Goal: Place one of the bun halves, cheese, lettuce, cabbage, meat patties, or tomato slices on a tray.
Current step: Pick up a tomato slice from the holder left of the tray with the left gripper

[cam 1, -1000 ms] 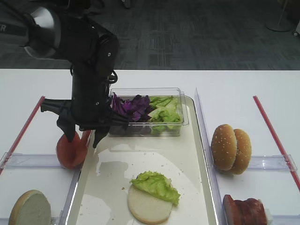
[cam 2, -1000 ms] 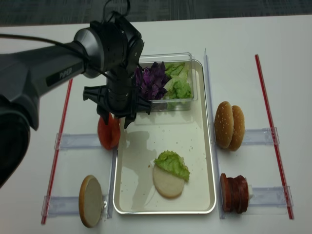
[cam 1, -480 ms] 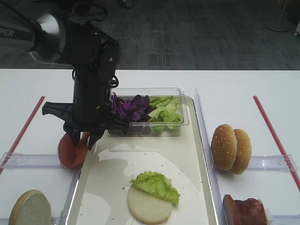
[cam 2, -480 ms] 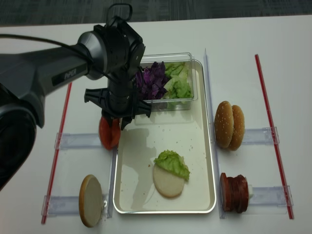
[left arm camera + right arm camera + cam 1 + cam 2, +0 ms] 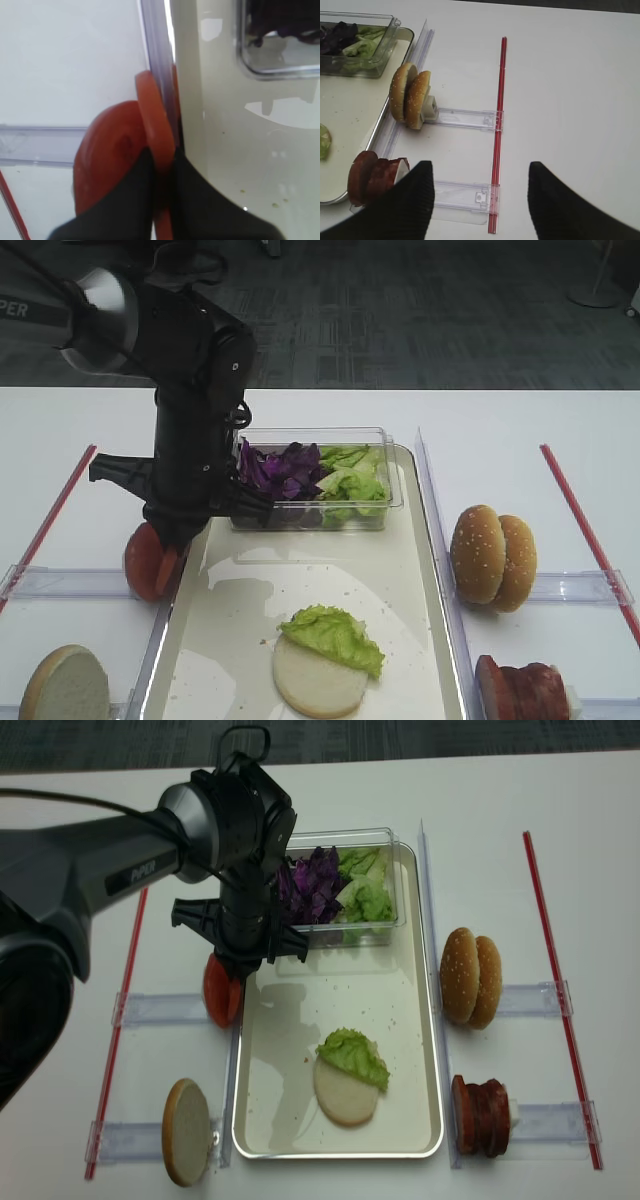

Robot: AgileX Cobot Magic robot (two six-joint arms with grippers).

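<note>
Wrist view alone shows left hand (image 5: 162,172) pinching tomato slice (image 5: 155,125).

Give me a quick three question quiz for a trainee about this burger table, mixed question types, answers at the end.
1. True or false: the left gripper is shut on a tomato slice.
2. What lies on the flat bun half in the tray? A cheese, B lettuce, C a patty.
3. Fill in: the sesame buns stand to the ____ of the tray in the overhead view.

Key: 1 true. 2 B, lettuce. 3 right.
</note>
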